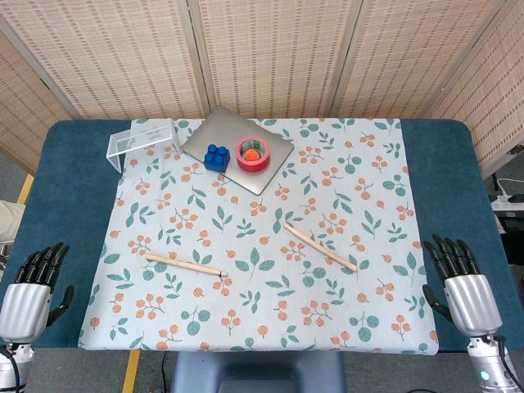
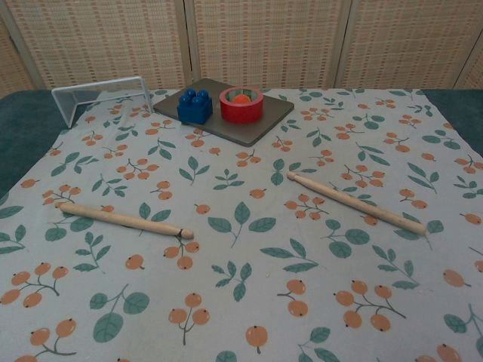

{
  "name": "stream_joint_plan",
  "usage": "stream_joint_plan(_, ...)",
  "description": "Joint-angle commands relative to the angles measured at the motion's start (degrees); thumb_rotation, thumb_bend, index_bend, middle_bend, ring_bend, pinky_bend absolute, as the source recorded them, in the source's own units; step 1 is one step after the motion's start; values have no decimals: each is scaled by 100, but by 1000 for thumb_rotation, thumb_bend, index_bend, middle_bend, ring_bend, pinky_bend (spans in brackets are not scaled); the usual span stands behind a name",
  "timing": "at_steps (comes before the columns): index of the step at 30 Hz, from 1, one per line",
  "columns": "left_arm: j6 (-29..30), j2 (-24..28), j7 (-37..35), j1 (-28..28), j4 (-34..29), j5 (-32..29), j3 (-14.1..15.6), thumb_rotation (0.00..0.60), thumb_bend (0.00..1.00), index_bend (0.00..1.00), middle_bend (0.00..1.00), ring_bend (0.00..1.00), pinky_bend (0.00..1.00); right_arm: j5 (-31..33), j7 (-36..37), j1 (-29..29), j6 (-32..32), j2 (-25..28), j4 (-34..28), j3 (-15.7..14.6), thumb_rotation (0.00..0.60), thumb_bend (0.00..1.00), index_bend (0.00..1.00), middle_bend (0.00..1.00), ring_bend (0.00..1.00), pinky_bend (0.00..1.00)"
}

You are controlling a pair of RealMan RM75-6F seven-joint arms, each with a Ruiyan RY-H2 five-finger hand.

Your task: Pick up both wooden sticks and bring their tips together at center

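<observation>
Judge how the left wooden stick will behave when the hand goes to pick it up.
The left wooden stick looks rigid, so it likely won't flex. Round and tapered, it may roll on the cloth. Lying flat, it probably leaves fingers little room underneath.

We see pale wooden sticks (image 1: 187, 265) (image 1: 320, 247) on a white cloth (image 1: 270, 327) patterned with green leaves and orange berries, over a dark teal surface (image 1: 70, 188); at the back, a blue block (image 1: 216, 156) and red ring (image 1: 252, 153) top a grey board (image 1: 225, 129).
</observation>
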Motion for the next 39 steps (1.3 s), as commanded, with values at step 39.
stream_joint_plan(39,-2466,-2095,955,-1965,2042,365,182,600,450,159,245,74,134,306,-128,117,-366,-159,115,70,600,326,0,0,0,0)
